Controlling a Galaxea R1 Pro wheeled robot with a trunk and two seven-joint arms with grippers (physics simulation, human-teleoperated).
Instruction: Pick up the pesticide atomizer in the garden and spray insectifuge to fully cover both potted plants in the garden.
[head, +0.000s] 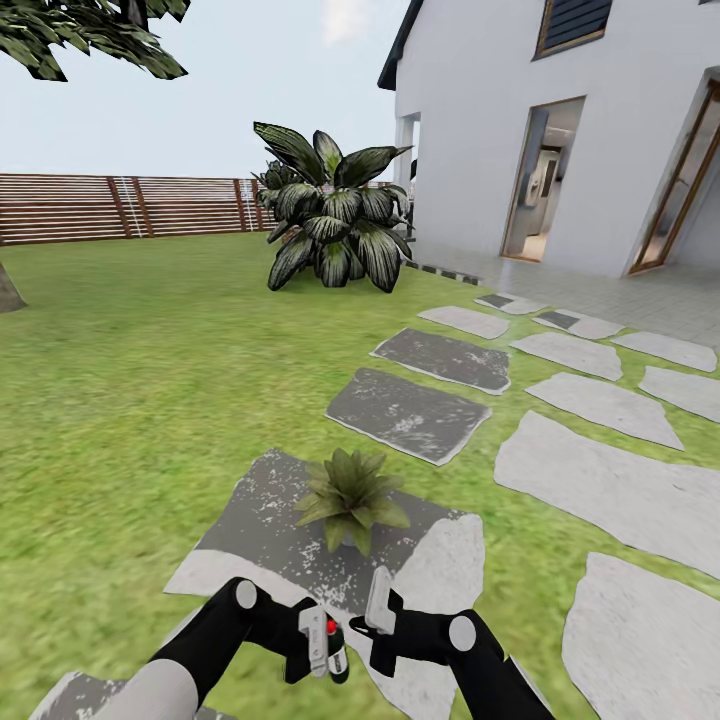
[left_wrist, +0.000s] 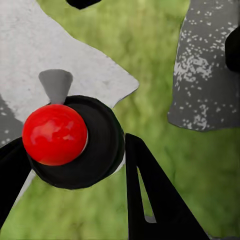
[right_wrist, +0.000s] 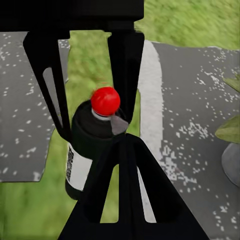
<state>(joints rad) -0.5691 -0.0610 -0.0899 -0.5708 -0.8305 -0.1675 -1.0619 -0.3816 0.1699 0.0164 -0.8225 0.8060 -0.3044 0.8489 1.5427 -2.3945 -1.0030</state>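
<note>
Pesticide atomizer (head: 335, 652) sits clamped upright in your left gripper (head: 318, 648); your right gripper (head: 378, 618), just beside it, has jaws closed, holding nothing. One potted plant (head: 350, 497) stands just ahead on a stepping stone (head: 262, 520).

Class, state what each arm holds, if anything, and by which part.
The left gripper holds the pesticide atomizer by its dark body, just below the red-topped head. The right gripper holds nothing.

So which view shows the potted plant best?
The head view: the potted plant appears whole, a leafy rosette on a grey stepping stone ahead of both grippers. The right wrist view catches just leaf tips and some pot at its edge.
</note>
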